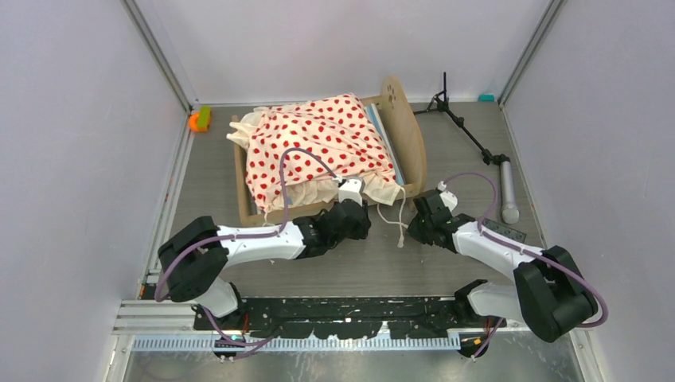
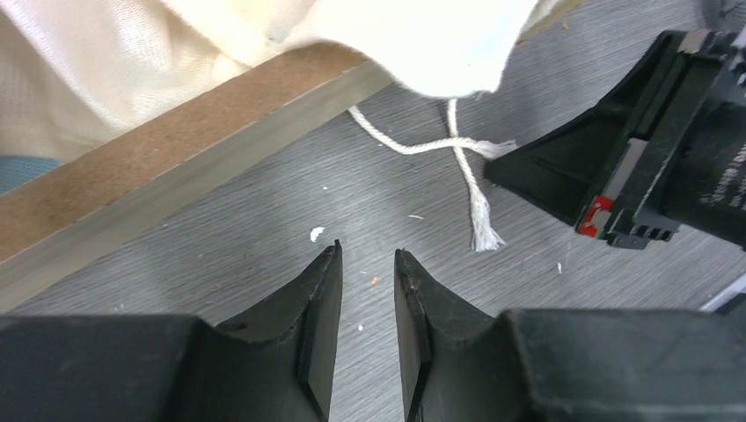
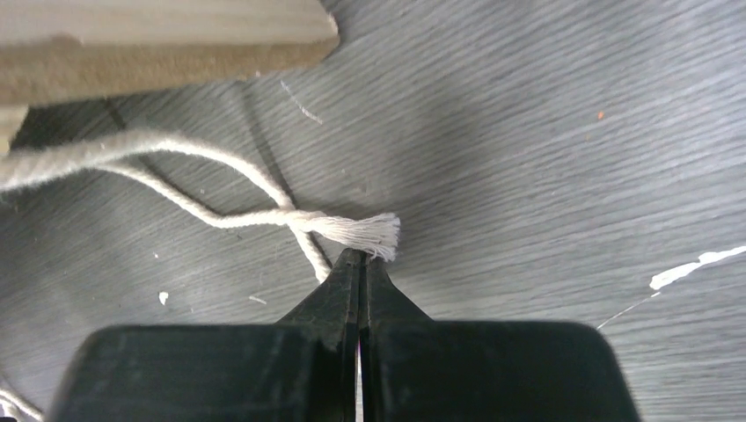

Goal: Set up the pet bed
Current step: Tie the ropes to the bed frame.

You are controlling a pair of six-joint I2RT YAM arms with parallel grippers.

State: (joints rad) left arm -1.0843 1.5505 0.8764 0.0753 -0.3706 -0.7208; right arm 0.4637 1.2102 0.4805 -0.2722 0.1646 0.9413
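- Your left gripper (image 2: 365, 255) hangs low over the table (image 2: 264, 237). Its fingers are spread a little, bare table shows in the gap, and it holds nothing.
- Just ahead of it you see the near rail (image 2: 176, 167) of the bed (image 1: 414, 159), with cream bedding (image 2: 422, 44) spilling over it.
- Your right gripper (image 3: 361, 257) is pressed fully together, tips at the frayed end of a white cord (image 3: 237, 218). You cannot tell whether any strand is caught between them.
- That cord runs in two strands from under the bedding's corner onto the table, and they cross just before the right gripper's tips.
- Beyond both grippers the bed sits mid-table at an angle, its rounded end board (image 1: 398, 111) upright on the right.
- Red-dotted bedding covers nearly all of it, with the ruffle hanging over the near rail. A sliver of striped mattress (image 1: 380, 127) shows beside the end board.
- You also have a black tripod (image 1: 470, 135) lying right of the bed, apart from it.
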